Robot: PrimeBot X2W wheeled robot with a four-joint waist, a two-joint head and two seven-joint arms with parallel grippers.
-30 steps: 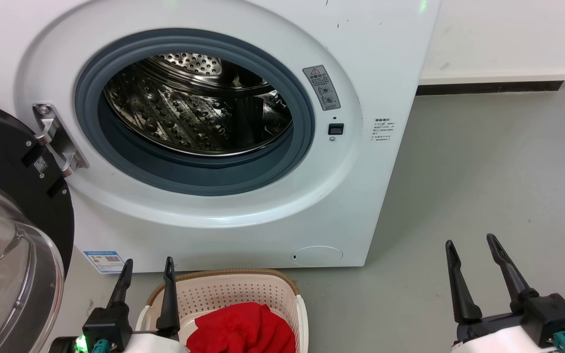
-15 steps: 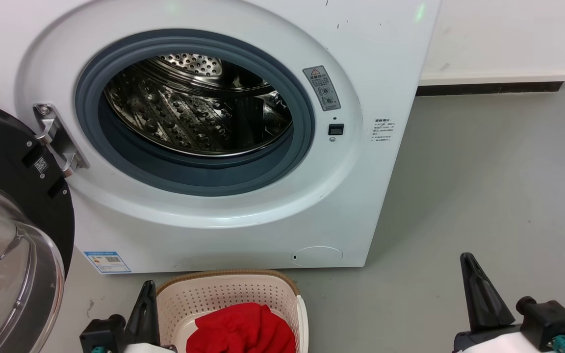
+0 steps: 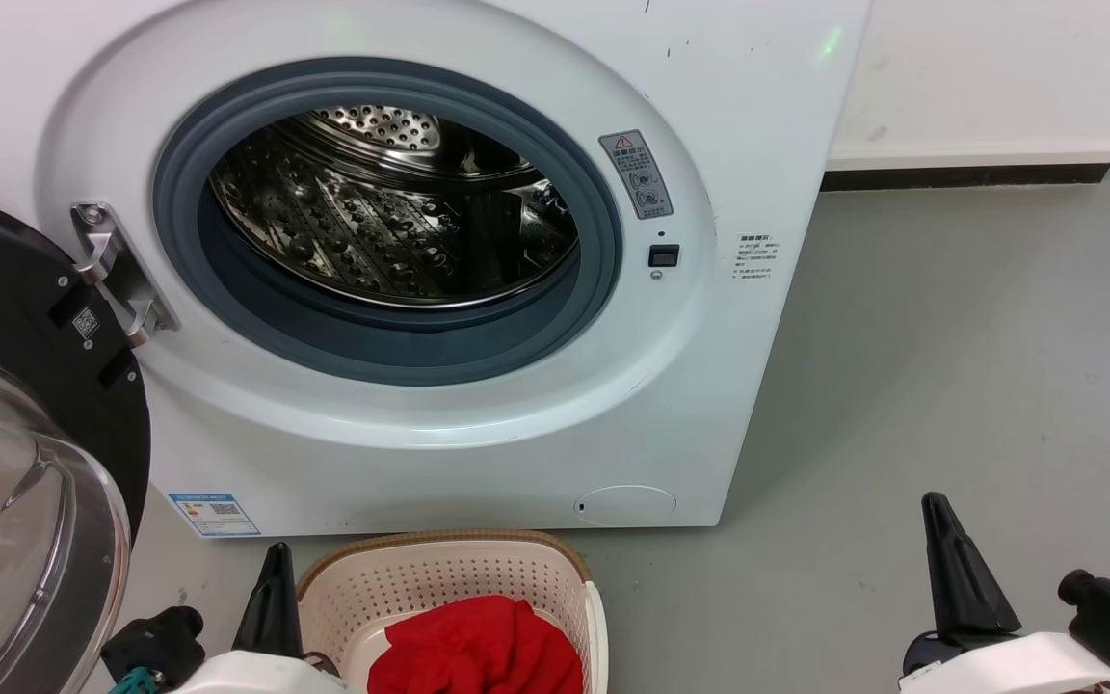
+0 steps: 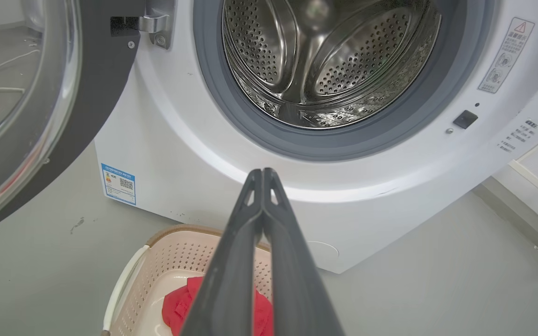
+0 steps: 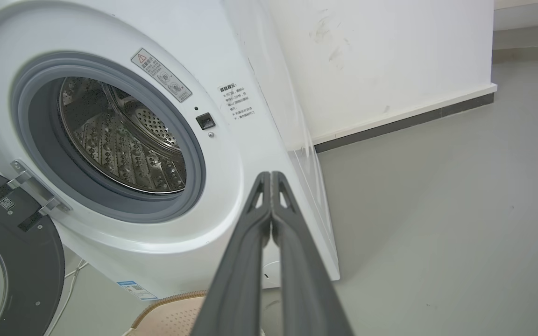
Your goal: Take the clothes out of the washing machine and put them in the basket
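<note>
Resting in the basket [image 3: 439,551] at 6 o'clock, the clothes [image 3: 478,646] look safe, but the left gripper [image 3: 274,564] just at its 9 o'clock, jaws together and empty like those of the right gripper [image 3: 938,520], may knock the basket if it swings.

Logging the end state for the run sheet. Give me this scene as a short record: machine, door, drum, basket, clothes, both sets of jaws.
washing machine: white front-loader on grey floor
door: swung open, on the robot's left
drum: no clothes visible inside
basket: on the floor in front of the machine
clothes: red fabric lying in the basket
left jaws: shut, empty, beside the basket's left edge
right jaws: shut, empty, over the floor right of the machine
</note>
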